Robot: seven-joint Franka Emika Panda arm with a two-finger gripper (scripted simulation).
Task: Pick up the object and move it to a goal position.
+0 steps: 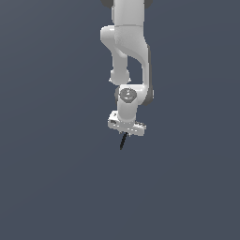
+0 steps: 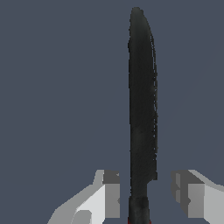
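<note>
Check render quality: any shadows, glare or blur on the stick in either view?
Exterior view: flat lighting, no cast shadows, stick tiny and coarse below the gripper. Wrist view: stick looms large with jagged pixelated edges, faint sheen, no glare.

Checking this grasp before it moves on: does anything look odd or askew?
The black stick hangs below the gripper, slightly tilted rather than plumb. In the wrist view, gaps show between the stick and both fingers, so a firm pinch isn't evident.

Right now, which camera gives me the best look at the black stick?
The wrist view: the black stick fills the frame lengthwise, running between the gripper fingers. The exterior view shows only a short dark sliver poking below the gripper.
</note>
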